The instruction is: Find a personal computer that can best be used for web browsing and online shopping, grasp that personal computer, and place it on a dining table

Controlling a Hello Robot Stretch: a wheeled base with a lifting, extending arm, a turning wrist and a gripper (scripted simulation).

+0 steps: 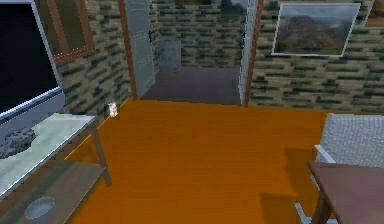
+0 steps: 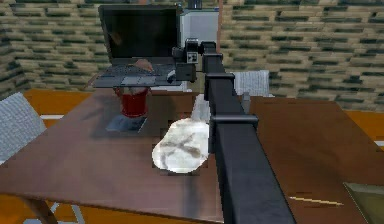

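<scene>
An open dark laptop is held up in the air above the far side of a brown dining table, its screen upright and its keyboard facing this way. The dark arm reaches out over the table from the bottom edge. At its far end the gripper sits at the laptop's right edge. It holds the laptop. A corner of a brown table also shows at the forward view's bottom right.
On the table are a red cup on a dark flat mat and a crumpled white cloth beside the arm. White chairs stand around it. Ahead lie orange floor, a TV on a white stand, and a doorway.
</scene>
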